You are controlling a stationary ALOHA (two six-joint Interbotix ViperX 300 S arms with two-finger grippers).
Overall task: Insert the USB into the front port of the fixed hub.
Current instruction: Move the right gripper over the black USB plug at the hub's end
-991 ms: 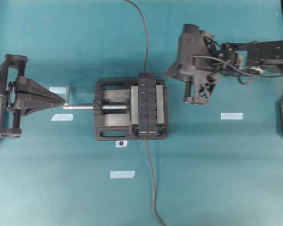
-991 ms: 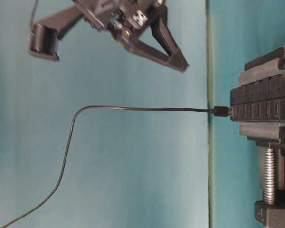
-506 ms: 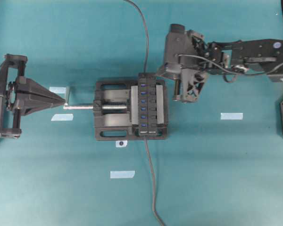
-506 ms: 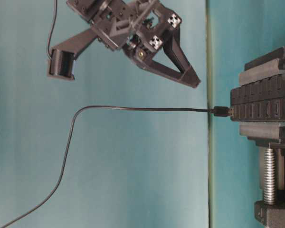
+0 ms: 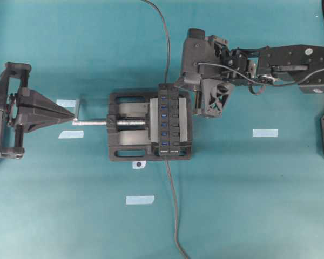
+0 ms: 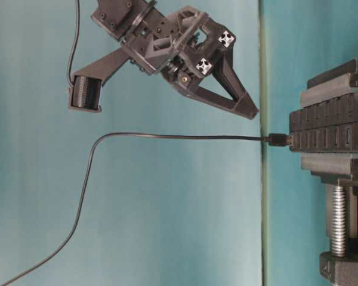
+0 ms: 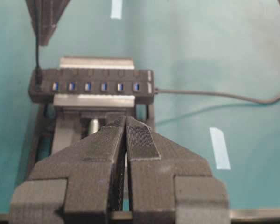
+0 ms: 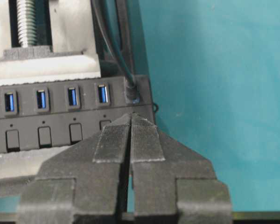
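The fixed hub (image 5: 167,120) is a long black strip with blue ports, clamped in a vise. It also shows in the left wrist view (image 7: 93,86) and the right wrist view (image 8: 51,121). The USB (image 6: 278,139) sits in the top-face port at the hub's far end, and its thin cable (image 5: 173,205) trails toward the table's back. My right gripper (image 5: 178,84) is shut and empty, hovering over the hub's far end (image 8: 131,116). My left gripper (image 5: 75,116) is shut and empty, with its tip high above the vise's screw handle.
The black vise (image 5: 124,143) has a silver screw (image 5: 94,122) pointing left. The hub's own lead (image 5: 166,48) runs from its front end to the front. Tape strips lie at the right (image 5: 265,133), front (image 5: 140,199) and left (image 5: 70,134).
My right gripper has moved left and lower, from beside the vise to over the hub's far end. The left gripper, hub and USB have not moved.
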